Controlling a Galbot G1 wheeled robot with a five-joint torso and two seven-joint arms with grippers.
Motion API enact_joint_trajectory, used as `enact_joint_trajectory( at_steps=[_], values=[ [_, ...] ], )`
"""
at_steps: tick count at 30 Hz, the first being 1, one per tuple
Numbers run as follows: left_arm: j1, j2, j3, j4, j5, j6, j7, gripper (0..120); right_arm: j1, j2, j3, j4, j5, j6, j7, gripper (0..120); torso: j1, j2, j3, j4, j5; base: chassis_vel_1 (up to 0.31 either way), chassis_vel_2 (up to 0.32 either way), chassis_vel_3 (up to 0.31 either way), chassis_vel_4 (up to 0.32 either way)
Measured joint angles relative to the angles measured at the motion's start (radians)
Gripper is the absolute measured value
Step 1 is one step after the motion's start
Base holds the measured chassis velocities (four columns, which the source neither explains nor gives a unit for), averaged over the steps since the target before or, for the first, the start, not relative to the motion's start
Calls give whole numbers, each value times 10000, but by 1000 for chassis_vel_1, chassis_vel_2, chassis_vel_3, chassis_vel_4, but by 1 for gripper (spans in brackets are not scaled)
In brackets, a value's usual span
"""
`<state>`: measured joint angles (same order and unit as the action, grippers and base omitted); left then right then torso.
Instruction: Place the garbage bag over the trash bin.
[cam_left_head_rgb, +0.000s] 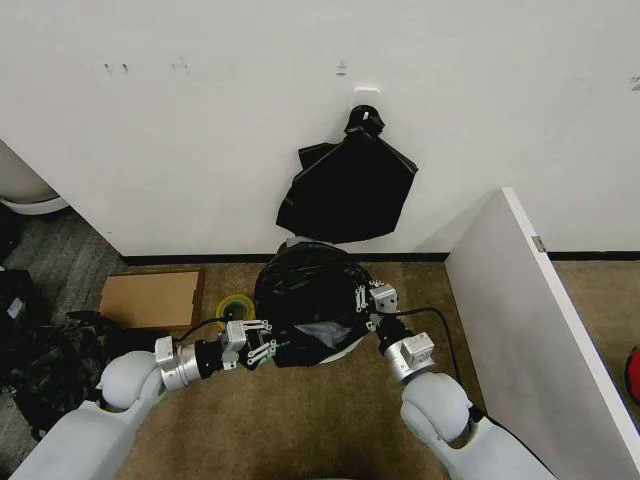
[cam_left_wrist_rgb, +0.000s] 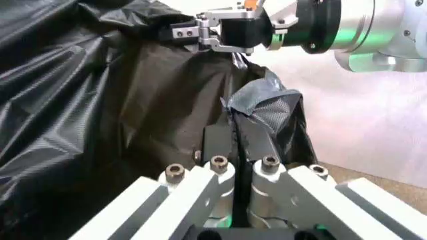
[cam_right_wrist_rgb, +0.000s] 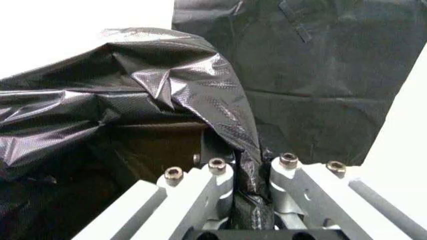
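The glossy black garbage bag (cam_left_head_rgb: 305, 295) is draped over the trash bin, of which a cream-white sliver of rim (cam_left_head_rgb: 348, 349) shows at the near side. My left gripper (cam_left_head_rgb: 268, 348) is at the bag's near-left edge and is shut on a fold of the plastic (cam_left_wrist_rgb: 263, 107). In the left wrist view its fingers (cam_left_wrist_rgb: 220, 145) are closed with bag film between them. At the bin's right side, my right gripper (cam_left_head_rgb: 362, 300) is shut on the bag's edge (cam_right_wrist_rgb: 227, 115), and it also appears across the bag in the left wrist view (cam_left_wrist_rgb: 183, 32).
A black bundle (cam_left_head_rgb: 345, 185) hangs from a wall hook above the bin. A cardboard box (cam_left_head_rgb: 150, 298) and a yellow tape roll (cam_left_head_rgb: 235, 307) lie to the left, a crumpled black plastic bag farther left. A white partition (cam_left_head_rgb: 530, 320) stands close on the right.
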<state>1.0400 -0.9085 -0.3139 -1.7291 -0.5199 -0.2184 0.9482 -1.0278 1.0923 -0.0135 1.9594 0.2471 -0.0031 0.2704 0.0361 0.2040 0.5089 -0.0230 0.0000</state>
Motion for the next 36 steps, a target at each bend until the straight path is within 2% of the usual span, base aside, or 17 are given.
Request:
enact_joint_trajectory(
  at_steps=[6,9,12,16,21,25,29,36],
  values=[
    [29,-26,46,-4,-110,26,420,0,23,-1,24,-32,13,-5,17,2,0,0,0,0,0,0,0,0,0],
    [56,-11,78,20,-357,11,1099,0,39,12,4,-105,84,-5,73,2,0,0,0,0,1,0,0,0,0],
    [137,-22,325,118,-326,-28,1745,0,41,75,-143,-26,482,-184,221,2,0,0,0,0,1,0,0,0,0],
    [167,-121,737,279,-45,-151,1938,0,48,137,-279,122,901,-422,371,2,0,0,0,2,-1,0,0,0,0],
    [67,-504,1453,665,680,-257,1881,0,31,201,-539,411,1665,-852,636,2,0,0,0,-1,-1,0,0,0,0],
    [-2,-650,1653,900,1229,-278,1703,0,3,229,-568,588,2058,-1046,734,2,0,0,0,0,-2,0,0,0,0],
    [-23,-724,1476,1240,1964,-352,1252,0,-25,184,-494,826,2680,-1246,857,2,0,0,1,-1,0,0,0,0,0],
    [156,-651,992,1411,2461,-441,997,0,-10,158,-440,929,3255,-1325,871,2,0,0,2,0,0,0,0,0,0]
  ],
)
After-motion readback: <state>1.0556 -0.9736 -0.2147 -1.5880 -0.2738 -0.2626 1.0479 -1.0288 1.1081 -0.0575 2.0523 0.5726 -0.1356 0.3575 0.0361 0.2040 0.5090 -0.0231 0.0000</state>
